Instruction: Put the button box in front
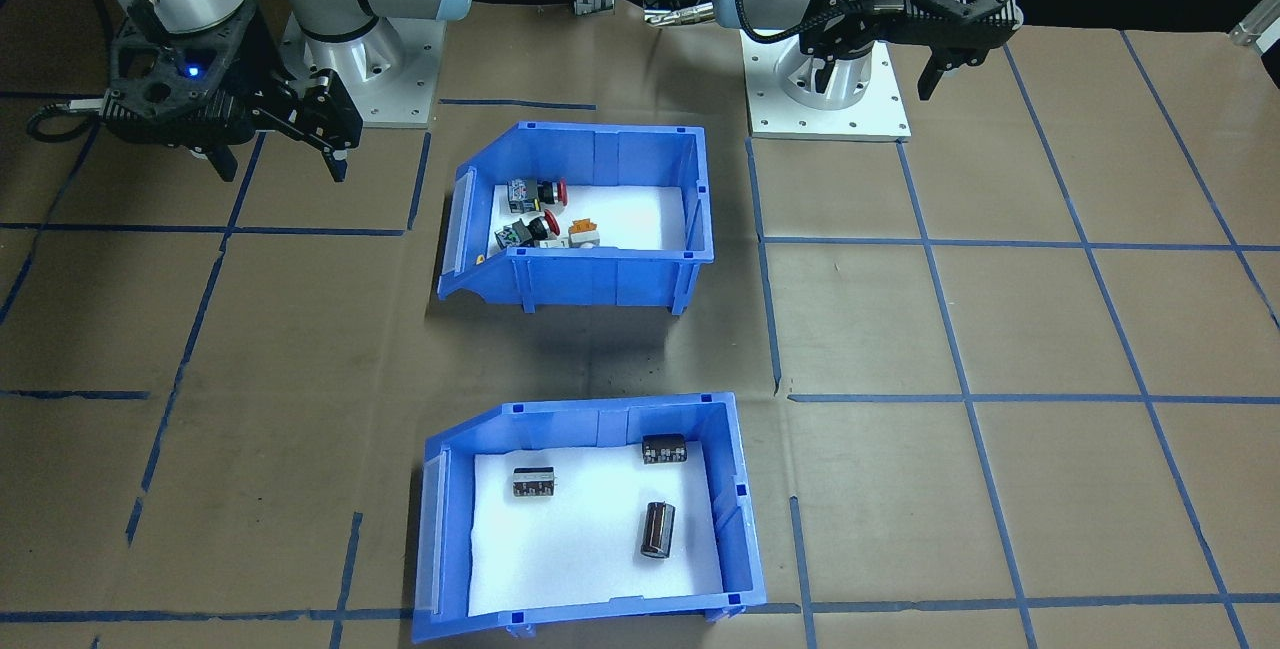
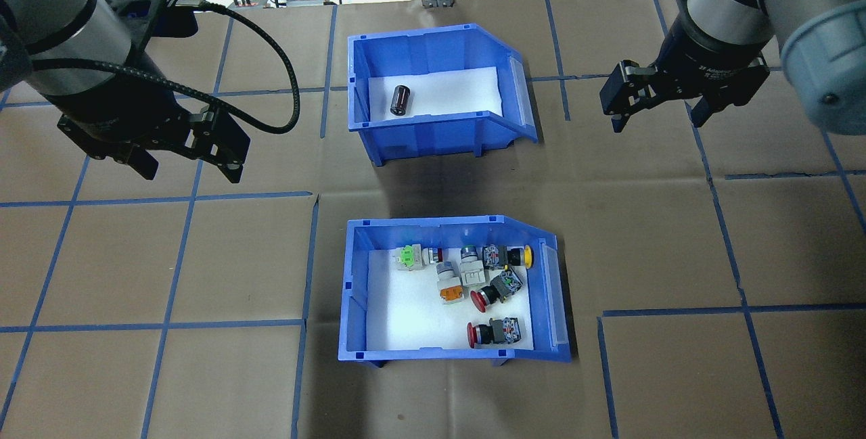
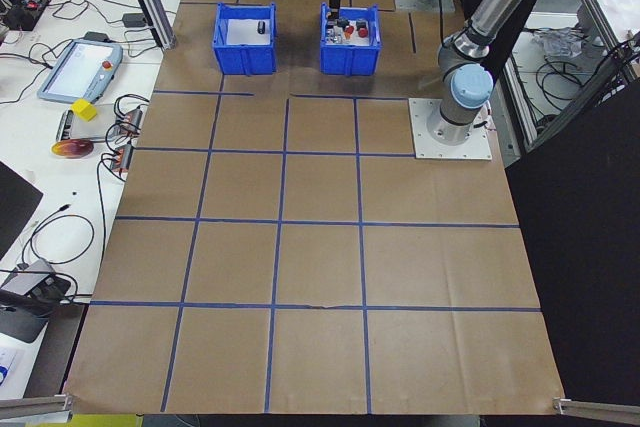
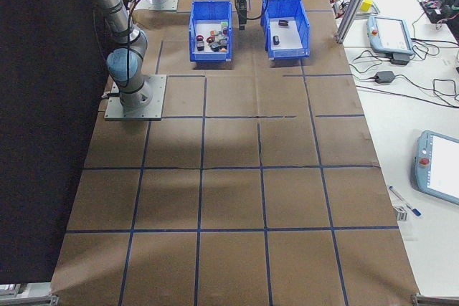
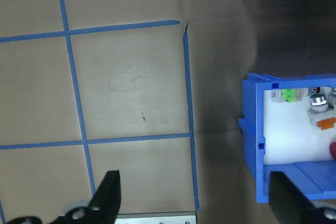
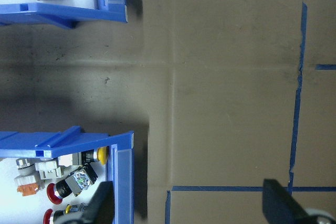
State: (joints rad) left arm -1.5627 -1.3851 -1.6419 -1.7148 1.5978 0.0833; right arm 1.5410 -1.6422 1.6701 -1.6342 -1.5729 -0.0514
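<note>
Two blue bins on the table [image 2: 203,371], button box [image 2: 358,304] near the robot-side edge, bin with three dark cylinders [image 1: 735,529] beyond, left gripper [image 2: 186,168] and right gripper [image 2: 659,121] both open, empty.

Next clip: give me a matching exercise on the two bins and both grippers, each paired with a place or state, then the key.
Things:
1. button box
2. bin of dark cylinders
3. left gripper
4. right gripper

Places or states:
A. on the table, on the operators' side of the other bin
B. open, empty, above the table beside the bins, where the front-facing view shows its right
C. on the table, nearer the robot's base
D. open, empty, at the overhead view's right

Pairs: 1-C, 2-A, 3-B, 4-D
</note>
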